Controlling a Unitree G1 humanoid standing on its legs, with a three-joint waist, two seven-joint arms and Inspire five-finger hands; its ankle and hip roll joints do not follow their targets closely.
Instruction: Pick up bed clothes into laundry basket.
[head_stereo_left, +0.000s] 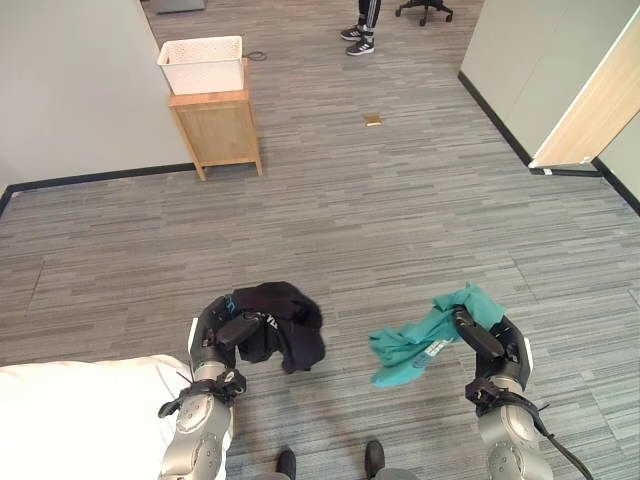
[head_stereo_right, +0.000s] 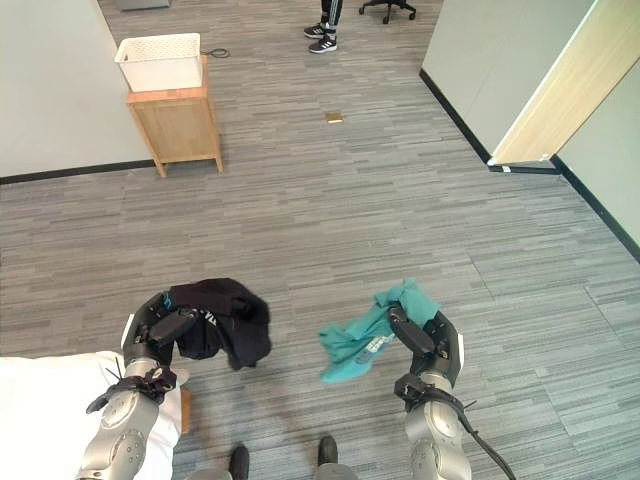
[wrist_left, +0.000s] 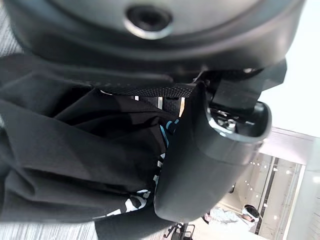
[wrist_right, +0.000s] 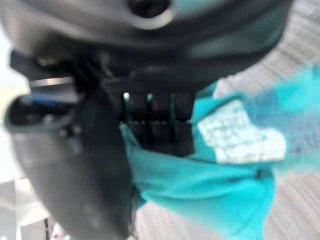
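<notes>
A black garment (head_stereo_left: 285, 322) hangs bunched from my left hand (head_stereo_left: 222, 330), whose fingers and thumb are curled round it; up close the black cloth (wrist_left: 70, 150) sits pressed against the thumb (wrist_left: 205, 155). My right hand (head_stereo_left: 490, 342) is shut on a teal garment (head_stereo_left: 420, 340), which droops toward my left; the teal cloth (wrist_right: 210, 175) shows pinched under its fingers. Both hands are held low in front of me above the floor. The white laundry basket (head_stereo_left: 203, 64) stands far off on a small wooden cabinet (head_stereo_left: 216, 128).
The white bed (head_stereo_left: 85, 415) corner lies at lower left beside my left arm. Grey walls flank the room left and right. A person's legs (head_stereo_left: 363, 25) and an office chair (head_stereo_left: 425, 9) stand at the far end. A small brown object (head_stereo_left: 373, 121) lies on the floor.
</notes>
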